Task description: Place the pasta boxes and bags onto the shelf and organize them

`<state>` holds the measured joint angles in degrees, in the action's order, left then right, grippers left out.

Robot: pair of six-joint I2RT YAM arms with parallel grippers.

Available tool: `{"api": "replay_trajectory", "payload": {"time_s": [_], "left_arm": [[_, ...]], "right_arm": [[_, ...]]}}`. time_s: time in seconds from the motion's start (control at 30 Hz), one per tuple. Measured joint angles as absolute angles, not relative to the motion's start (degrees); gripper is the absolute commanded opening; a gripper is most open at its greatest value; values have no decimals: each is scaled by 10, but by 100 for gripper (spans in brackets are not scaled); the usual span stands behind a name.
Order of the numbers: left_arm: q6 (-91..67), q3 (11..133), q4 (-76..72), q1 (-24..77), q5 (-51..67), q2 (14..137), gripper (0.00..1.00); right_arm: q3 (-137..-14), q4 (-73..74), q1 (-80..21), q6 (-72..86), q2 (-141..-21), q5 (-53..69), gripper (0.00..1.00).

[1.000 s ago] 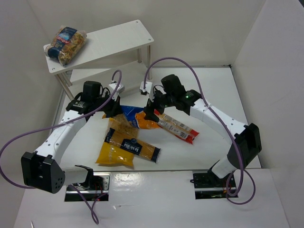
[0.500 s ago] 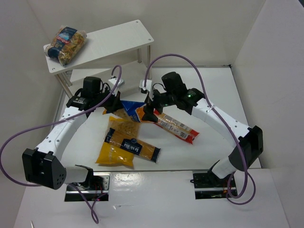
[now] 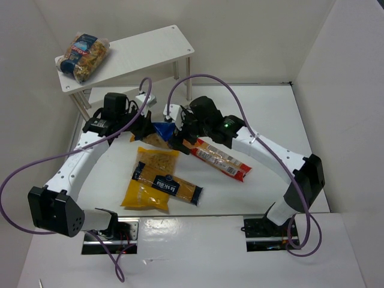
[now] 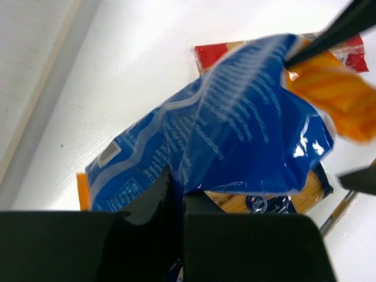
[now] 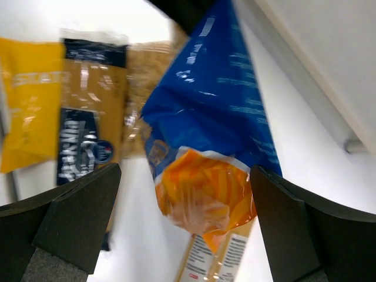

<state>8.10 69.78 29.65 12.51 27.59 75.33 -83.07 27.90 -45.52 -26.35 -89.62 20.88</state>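
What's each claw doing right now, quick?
Left claw: closed, holding the blue pasta bag.
Right claw: open, one finger on each side of the bag's orange end, not gripping.

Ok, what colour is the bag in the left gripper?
Blue bag, orange end; clearest in right wrist view.

White table [image 3: 270,114] top, matte, a few tiny dark specks in left wrist view; plain white back wall [image 3: 240,36], left wall [image 3: 24,120] & right wall [image 3: 348,120] box it in on 3 sides; vertical seam at back-right corner; thin dark gap along base of back wall; separate white board [image 3: 192,258] along near edge w/ two rectangular cut-outs [image 3: 255,240]; light even & soft, shadows faint.
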Motion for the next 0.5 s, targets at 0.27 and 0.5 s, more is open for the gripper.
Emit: {"api": "replay_trajectory", "payload": {"time_s": [0.27, 0.5], "left_arm": [[74, 699, 315, 120, 293, 743, 0], [88, 707, 340, 111, 305, 728, 0]], "right_arm": [[-829, 239, -457, -262, -914, 123, 99], [-818, 227, -455, -264, -922, 106, 99]]}}
